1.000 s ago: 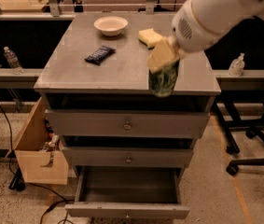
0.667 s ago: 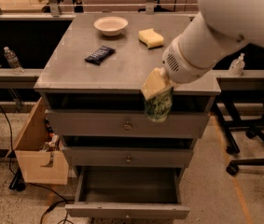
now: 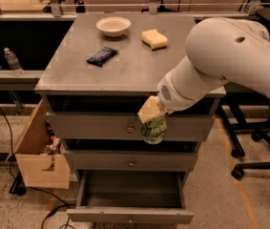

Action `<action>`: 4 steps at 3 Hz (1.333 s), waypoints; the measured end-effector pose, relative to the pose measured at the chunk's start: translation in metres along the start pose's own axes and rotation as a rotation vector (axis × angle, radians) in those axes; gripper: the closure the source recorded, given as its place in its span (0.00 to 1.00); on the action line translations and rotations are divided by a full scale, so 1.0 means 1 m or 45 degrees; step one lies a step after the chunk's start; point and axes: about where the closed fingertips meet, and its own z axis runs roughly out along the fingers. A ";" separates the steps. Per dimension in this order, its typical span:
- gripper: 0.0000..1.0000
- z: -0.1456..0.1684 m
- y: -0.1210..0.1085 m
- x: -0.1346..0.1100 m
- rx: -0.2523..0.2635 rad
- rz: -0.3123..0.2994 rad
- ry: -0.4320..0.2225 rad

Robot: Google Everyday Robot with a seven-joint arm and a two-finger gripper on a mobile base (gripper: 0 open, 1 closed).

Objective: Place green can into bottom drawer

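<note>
Camera view: I see gripper [image 3: 151, 114] clamped round upper part of green can [image 3: 155, 130]. Over last second, can has dropped from edge of cabinet top [image 3: 125, 70] to hang before top drawer [image 3: 91, 125]. Bottom drawer [image 3: 132, 191] is pulled out, well below can. My read: descent under way. I still need to lower further, then release inside.

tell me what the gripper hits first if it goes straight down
Probably the dark floor of the open grey bottom drawer; the gripper, shut on the mottled green can, hangs in front of the upper drawer fronts, but depth is unclear.
</note>
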 end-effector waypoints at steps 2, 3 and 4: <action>1.00 0.042 -0.029 0.039 0.070 0.175 0.048; 1.00 0.074 -0.050 0.064 0.126 0.281 0.044; 1.00 0.118 -0.068 0.081 0.130 0.367 0.027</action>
